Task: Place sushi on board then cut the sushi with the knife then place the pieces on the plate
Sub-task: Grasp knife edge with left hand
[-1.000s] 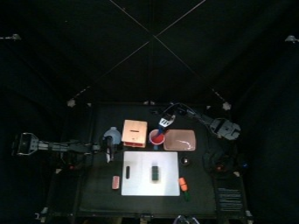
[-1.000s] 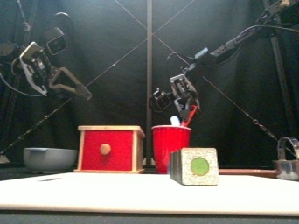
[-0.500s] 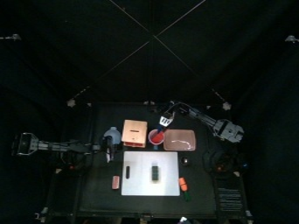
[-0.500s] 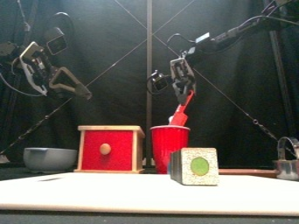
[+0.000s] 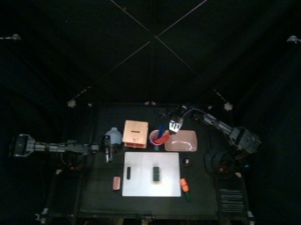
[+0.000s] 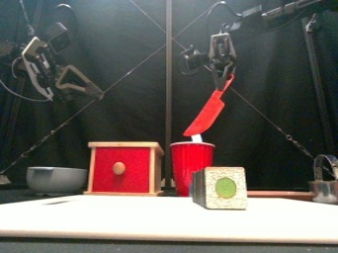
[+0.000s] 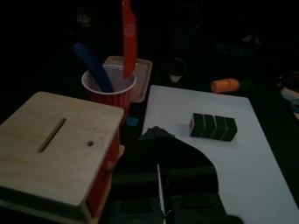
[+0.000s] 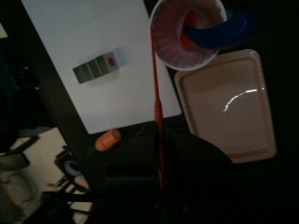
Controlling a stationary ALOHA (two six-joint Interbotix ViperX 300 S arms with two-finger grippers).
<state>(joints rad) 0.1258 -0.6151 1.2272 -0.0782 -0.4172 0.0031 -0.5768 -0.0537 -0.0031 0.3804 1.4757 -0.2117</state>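
As laid out on the desk, the items are as follows.

Sushi roll: dark green blocks, joined in one piece. It stands near the middle of the white board, with its pale end face and green centre toward the front.

Red knife: off the desk, hanging tilted in the air over the red cup. Its lower tip is just above the rim and apart from it.

Right jaws: closed on the upper end of the red knife, high over the cup.

Blue knife: standing in the red cup.

Pink tray: flat on the desk, just right of the cup and behind the board. No sushi is on it.

Wooden box: has a red drawer front and sits just left of the cup.

Bowl: blue-grey, left of the box.

Orange toy: on the desk, just beside the board's left edge.

Second orange toy: at the board's right edge.

Left arm: reaches in from the left side, short of the board.

Left jaws: drawn together, tips meeting, with nothing between them.
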